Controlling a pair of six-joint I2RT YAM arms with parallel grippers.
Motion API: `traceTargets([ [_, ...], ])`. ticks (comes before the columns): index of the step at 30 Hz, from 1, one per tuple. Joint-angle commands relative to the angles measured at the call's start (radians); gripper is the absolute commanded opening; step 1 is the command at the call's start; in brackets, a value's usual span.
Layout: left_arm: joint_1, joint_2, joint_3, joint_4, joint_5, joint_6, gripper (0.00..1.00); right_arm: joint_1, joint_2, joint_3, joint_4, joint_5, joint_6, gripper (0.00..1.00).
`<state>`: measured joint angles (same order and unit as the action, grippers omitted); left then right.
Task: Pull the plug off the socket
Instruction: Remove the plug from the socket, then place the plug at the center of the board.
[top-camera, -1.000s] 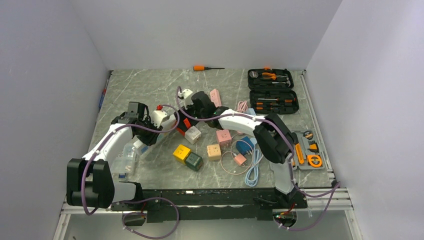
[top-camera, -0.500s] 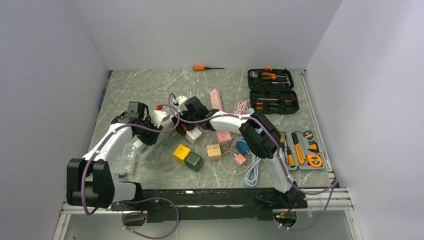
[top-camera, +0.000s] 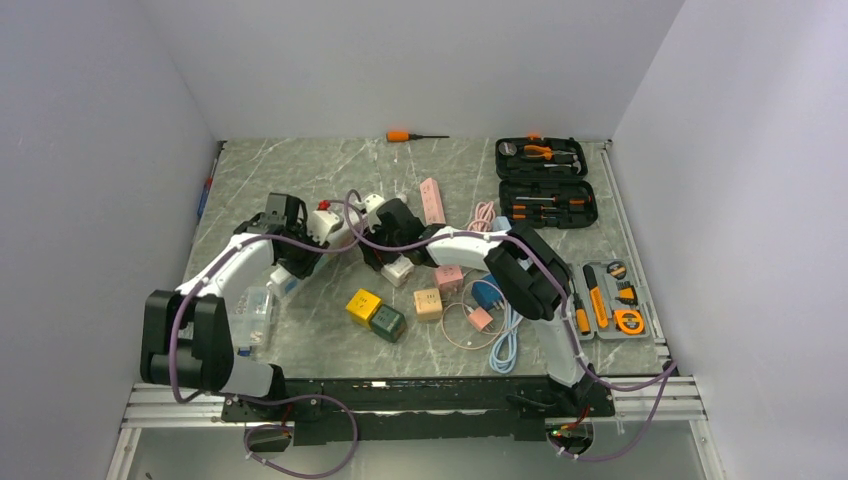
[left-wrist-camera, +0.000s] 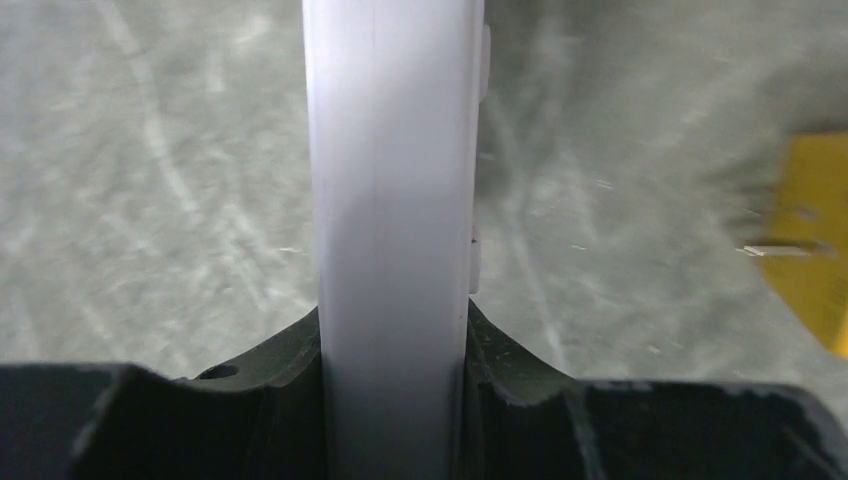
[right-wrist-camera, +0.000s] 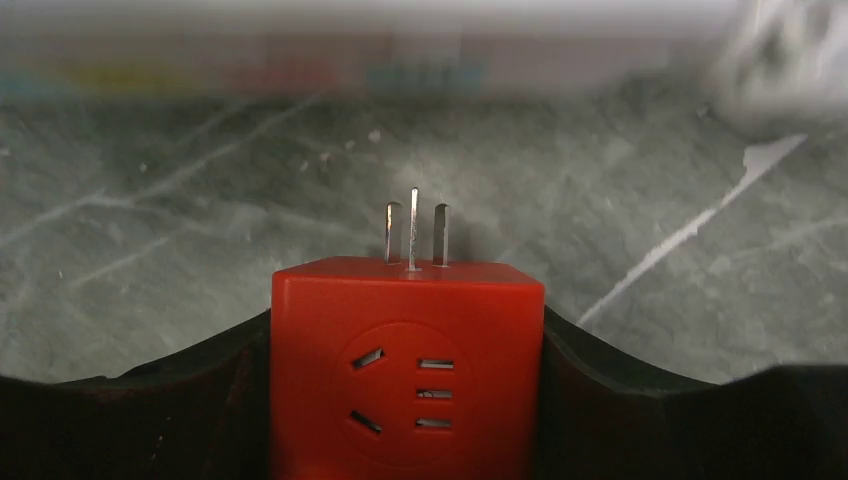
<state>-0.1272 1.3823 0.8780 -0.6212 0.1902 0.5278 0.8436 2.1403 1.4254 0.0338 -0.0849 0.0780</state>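
Observation:
In the left wrist view a white socket block (left-wrist-camera: 395, 180) stands upright between the jaws of my left gripper (left-wrist-camera: 395, 330), which is shut on it. From above, that white socket (top-camera: 324, 222) is at the left gripper (top-camera: 297, 228), left of centre. My right gripper (right-wrist-camera: 407, 318) is shut on a red cube plug (right-wrist-camera: 408, 370); both fingers press its sides. Its three metal prongs (right-wrist-camera: 413, 232) point away from me over the marble table, bare and touching nothing. Seen from above, the right gripper (top-camera: 378, 245) is just right of the socket, and the red plug is mostly hidden under it.
Loose cubes lie near the grippers: white (top-camera: 397, 270), pink (top-camera: 448, 277), beige (top-camera: 428, 303), yellow (top-camera: 363, 305), green (top-camera: 387, 322). A pink power strip (top-camera: 432, 200) and coiled cables (top-camera: 490, 320) lie nearby. Two open tool cases (top-camera: 545, 180) and a tool tray (top-camera: 610, 295) sit right, a clear box (top-camera: 250, 315) left.
My right gripper has moved down and its jaws have narrowed onto the red plug. The left gripper has shifted away from the bases with the white socket.

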Motion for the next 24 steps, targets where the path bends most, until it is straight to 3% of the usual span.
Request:
traceTargets([
  [1,0.016,0.063,0.069,0.147,-0.248,-0.051,0.0,0.005,-0.118,-0.035,0.02,0.008,0.0,0.02],
  [9,0.007,0.146,0.107,0.183,-0.315,-0.003,0.0,0.006,-0.144,-0.07,0.026,0.016,0.01,0.04],
  [15,0.049,0.194,0.124,0.185,-0.312,0.013,0.0,0.004,-0.154,-0.146,0.053,0.016,0.036,0.15],
  [19,0.107,0.219,0.162,0.143,-0.236,0.004,0.0,0.003,-0.155,-0.183,0.066,0.023,0.053,0.36],
  [22,0.109,0.226,0.156,0.144,-0.214,0.018,0.0,-0.003,-0.177,-0.202,0.077,0.026,0.064,0.67],
  [24,0.116,0.236,0.16,0.144,-0.2,0.014,0.0,-0.009,-0.199,-0.206,0.08,0.025,0.074,0.72],
])
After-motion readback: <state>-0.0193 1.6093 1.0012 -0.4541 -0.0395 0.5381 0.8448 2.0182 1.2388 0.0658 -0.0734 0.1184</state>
